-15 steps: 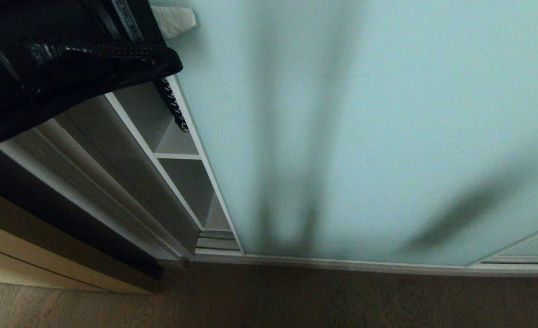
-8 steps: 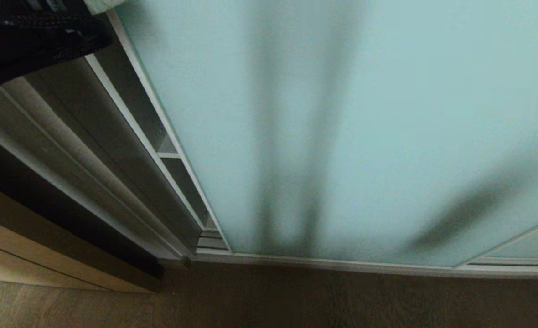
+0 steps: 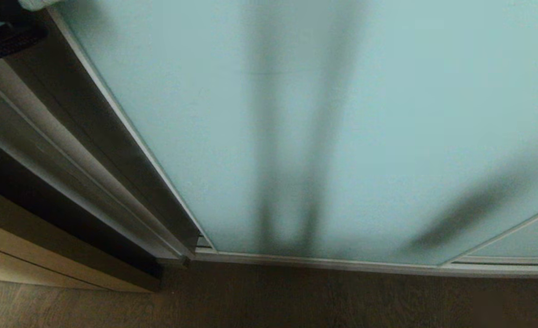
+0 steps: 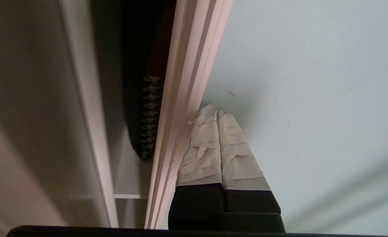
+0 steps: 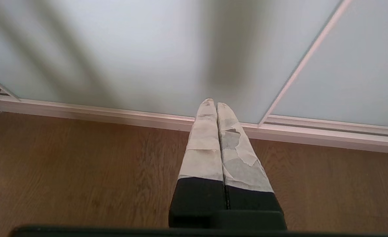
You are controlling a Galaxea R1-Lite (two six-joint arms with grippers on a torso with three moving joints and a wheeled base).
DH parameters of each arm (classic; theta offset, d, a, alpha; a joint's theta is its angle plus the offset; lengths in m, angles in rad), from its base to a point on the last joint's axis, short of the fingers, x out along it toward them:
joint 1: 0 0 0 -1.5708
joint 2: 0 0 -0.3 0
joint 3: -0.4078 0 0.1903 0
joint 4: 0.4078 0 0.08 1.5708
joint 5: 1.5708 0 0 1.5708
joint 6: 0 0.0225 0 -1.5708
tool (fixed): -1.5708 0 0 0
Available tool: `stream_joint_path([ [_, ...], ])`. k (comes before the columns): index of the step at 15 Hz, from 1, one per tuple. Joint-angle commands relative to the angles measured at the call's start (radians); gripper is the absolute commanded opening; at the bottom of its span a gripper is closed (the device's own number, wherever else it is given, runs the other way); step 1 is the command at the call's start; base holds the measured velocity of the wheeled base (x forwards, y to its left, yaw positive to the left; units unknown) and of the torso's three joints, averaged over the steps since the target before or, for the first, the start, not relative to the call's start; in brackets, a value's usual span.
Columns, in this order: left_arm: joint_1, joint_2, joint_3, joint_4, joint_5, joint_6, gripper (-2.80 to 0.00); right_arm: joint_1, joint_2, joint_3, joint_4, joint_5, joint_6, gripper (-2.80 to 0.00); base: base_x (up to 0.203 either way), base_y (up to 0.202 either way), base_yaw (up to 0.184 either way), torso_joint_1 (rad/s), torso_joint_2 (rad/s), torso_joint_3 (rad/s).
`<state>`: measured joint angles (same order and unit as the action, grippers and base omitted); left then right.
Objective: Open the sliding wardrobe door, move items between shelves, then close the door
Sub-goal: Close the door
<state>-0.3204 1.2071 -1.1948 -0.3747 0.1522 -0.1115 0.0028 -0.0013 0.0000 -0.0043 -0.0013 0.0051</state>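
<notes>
The left gripper (image 4: 213,113), fingers pressed together and holding nothing, pushes against the door (image 3: 342,114) frame edge. The door stands almost closed; a houndstooth item (image 4: 149,118) shows through the narrow gap. Closing seems underway; next, push it fully home.

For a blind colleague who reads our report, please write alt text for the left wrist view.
The left gripper, its taped fingers shut together and holding nothing, rests its tips on the frosted sliding wardrobe door beside the door's pale frame. Past the frame, a narrow gap shows a black-and-white houndstooth piece inside the wardrobe.
</notes>
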Motion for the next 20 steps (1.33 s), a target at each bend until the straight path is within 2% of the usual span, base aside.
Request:
stream_joint_path([
  [1, -0.002, -0.055, 0.035, 0.023, -0.011, 0.0, -2.8, 0.0, 0.001, 0.0, 0.0, 0.0, -0.001, -2.8, 0.0, 0.0, 0.0, 0.0, 0.0, 0.0],
  [5, 0.009, -0.108, 0.096, 0.028, -0.004, 0.002, -2.8, 0.0, 0.0, 0.0, 0.0, 0.0, 0.0, -2.8, 0.0, 0.0, 0.0, 0.0, 0.0, 0.0],
  [7, 0.061, -0.115, 0.127, 0.025, 0.006, 0.005, -2.8, 0.0, 0.001, 0.0, 0.0, 0.0, 0.0, -2.8, 0.0, 0.0, 0.0, 0.0, 0.0, 0.0],
  [12, 0.127, -0.138, 0.153, 0.025, 0.038, 0.009, -2.8, 0.0, 0.001, 0.0, 0.0, 0.0, 0.0, -2.8, 0.0, 0.0, 0.0, 0.0, 0.0, 0.0],
  [14, 0.129, -0.16, 0.152, 0.026, 0.031, 0.009, -2.8, 0.0, 0.0, 0.0, 0.0, 0.0, 0.001, -2.8, 0.0, 0.0, 0.0, 0.0, 0.0, 0.0],
  [16, 0.127, -0.203, 0.152, 0.03, -0.011, 0.009, -2.8, 0.0, 0.001, 0.0, -0.001, 0.0, 0.001, -2.8, 0.0, 0.0, 0.0, 0.0, 0.0, 0.0],
  [18, 0.127, -0.272, 0.149, 0.085, -0.098, 0.007, -2.8, 0.0, 0.001, 0.0, 0.0, 0.0, 0.001, -2.8, 0.0, 0.0, 0.0, 0.0, 0.0, 0.0],
  [19, 0.127, -0.306, 0.147, 0.132, -0.153, 0.007, -2.8, 0.0, 0.0, 0.0, 0.0, 0.0, 0.0, -2.8, 0.0, 0.0, 0.0, 0.0, 0.0, 0.0],
  [20, 0.127, -0.343, 0.144, 0.195, -0.242, 0.007, -2.8, 0.0, 0.001, 0.0, -0.001, 0.0, 0.0, -2.8, 0.0, 0.0, 0.0, 0.0, 0.0, 0.0],
])
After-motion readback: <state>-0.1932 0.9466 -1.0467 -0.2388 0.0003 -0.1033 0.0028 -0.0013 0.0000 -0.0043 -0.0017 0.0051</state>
